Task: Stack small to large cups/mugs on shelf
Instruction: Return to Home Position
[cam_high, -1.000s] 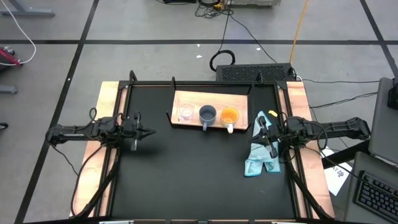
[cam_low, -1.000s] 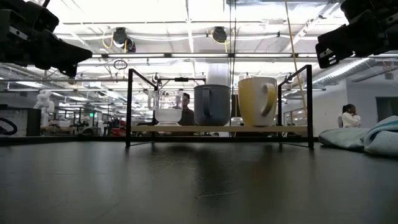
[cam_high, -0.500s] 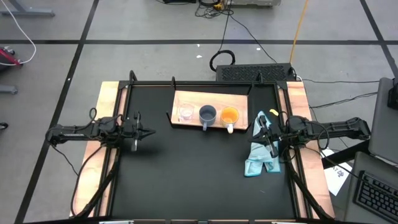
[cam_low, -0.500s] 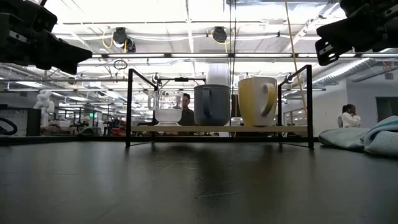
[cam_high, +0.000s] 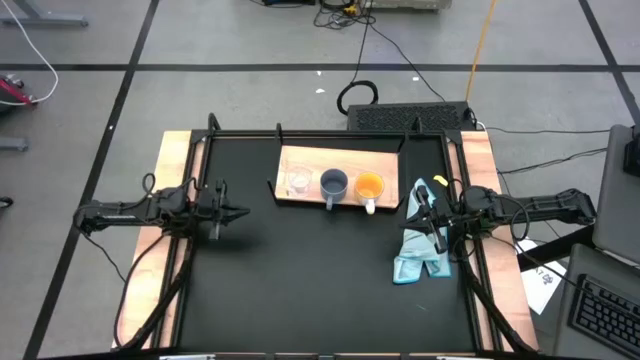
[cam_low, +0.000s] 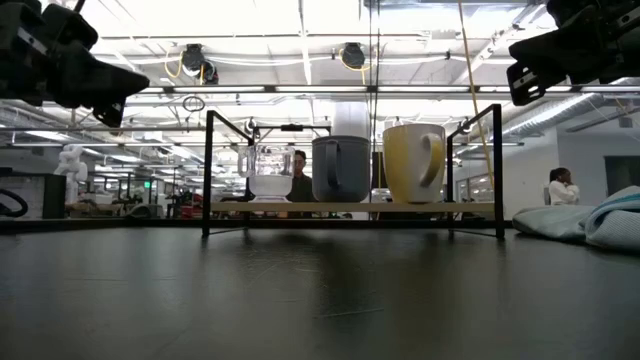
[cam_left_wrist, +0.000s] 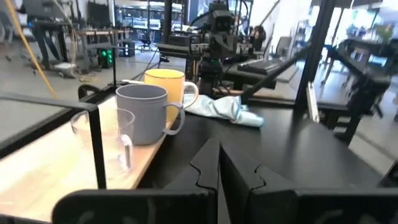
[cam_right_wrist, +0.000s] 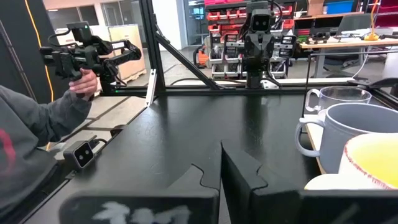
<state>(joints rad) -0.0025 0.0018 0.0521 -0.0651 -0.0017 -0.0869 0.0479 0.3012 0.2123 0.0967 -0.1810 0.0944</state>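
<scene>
Noted left end effector (cam_high: 240, 212) closed on nothing, raised above the black bench (cam_high: 300, 290). Noted right end effector (cam_high: 418, 212) likewise closed and empty, hanging over a light-blue cloth (cam_high: 420, 258). Found shelf (cam_high: 340, 160) between the two and farther across the bench, about equally near both end effectors. Logged three vessels upright in one row on the board, none touching either end effector: clear glass cup (cam_high: 298, 182) nearest the left end effector, blue-grey mug (cam_high: 333, 184) in the middle, orange mug (cam_high: 369, 186) with white handle nearest the right. Seen from bench level: height rising from glass cup to orange mug.
</scene>
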